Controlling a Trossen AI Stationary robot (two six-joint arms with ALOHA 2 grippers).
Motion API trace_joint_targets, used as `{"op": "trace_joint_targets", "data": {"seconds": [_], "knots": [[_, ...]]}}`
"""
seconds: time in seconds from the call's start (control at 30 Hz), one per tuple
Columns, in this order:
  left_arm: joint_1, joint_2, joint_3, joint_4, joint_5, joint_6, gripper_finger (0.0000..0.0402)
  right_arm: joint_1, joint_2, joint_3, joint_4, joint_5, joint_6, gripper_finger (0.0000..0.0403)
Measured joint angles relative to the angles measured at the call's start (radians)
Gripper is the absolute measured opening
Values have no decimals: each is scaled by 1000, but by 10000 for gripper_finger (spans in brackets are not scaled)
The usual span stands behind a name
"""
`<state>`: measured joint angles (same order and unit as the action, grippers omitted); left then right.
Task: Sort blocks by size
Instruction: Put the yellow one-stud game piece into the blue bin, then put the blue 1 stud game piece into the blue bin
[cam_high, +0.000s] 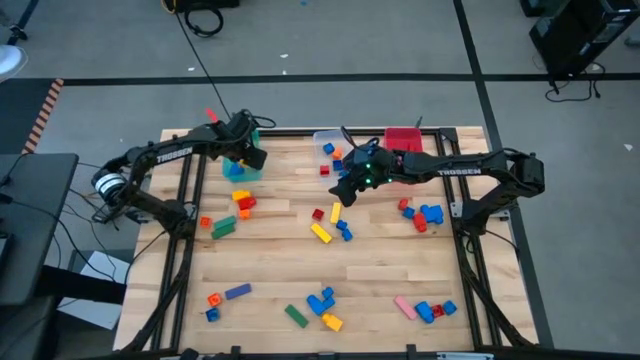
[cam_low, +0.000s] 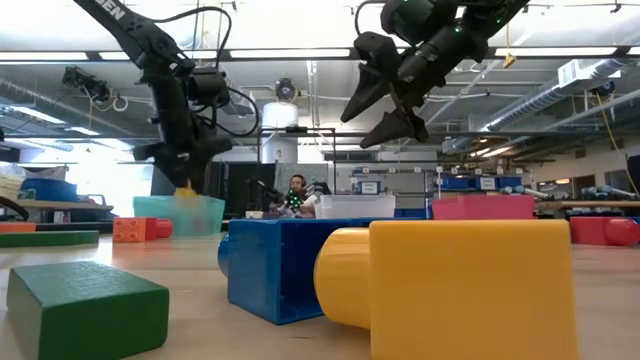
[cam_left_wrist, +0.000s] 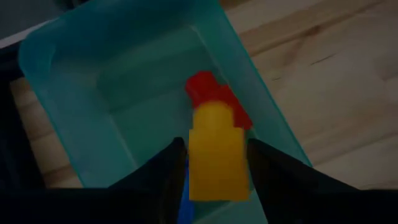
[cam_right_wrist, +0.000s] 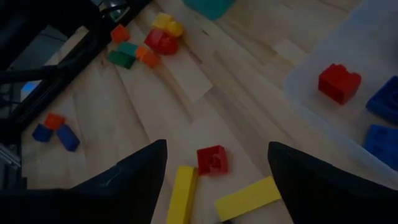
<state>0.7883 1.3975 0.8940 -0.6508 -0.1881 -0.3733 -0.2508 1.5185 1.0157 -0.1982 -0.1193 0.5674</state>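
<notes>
My left gripper (cam_high: 246, 150) (cam_left_wrist: 214, 155) hangs over the teal bin (cam_left_wrist: 112, 106) at the table's far left, pointing steeply down. A yellow block (cam_left_wrist: 215, 155) is between its fingers, stud down, with a thin gap on each side. A red block (cam_left_wrist: 208, 93) lies on the bin floor under it. My right gripper (cam_high: 342, 190) (cam_right_wrist: 214, 168) is open above the table's middle. Below it lie a small red block (cam_right_wrist: 212, 160) and two yellow bars (cam_right_wrist: 181, 194). The clear bin (cam_right_wrist: 373, 37) holds a red block (cam_right_wrist: 339, 83) and blue ones.
Loose blocks lie scattered over the wooden table: a cluster at the left (cam_high: 232, 212), one at the right (cam_high: 425, 214), and others near the front edge (cam_high: 322, 305). A red bin (cam_high: 404, 138) stands just right of the clear bin. A person (cam_low: 296, 190) sits beyond the table.
</notes>
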Motion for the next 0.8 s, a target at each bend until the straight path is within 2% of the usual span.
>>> {"op": "trace_joint_targets", "data": {"seconds": [0.4,0.6,0.8], "knots": [[4,0,24,-28,-13,29,183,0,0,0,0,49,-3,290],[-9,-14,104,-75,14,56,183,0,0,0,-1,49,-3,291],[-92,-27,215,-165,43,61,183,0,0,0,-87,49,9,283]]}}
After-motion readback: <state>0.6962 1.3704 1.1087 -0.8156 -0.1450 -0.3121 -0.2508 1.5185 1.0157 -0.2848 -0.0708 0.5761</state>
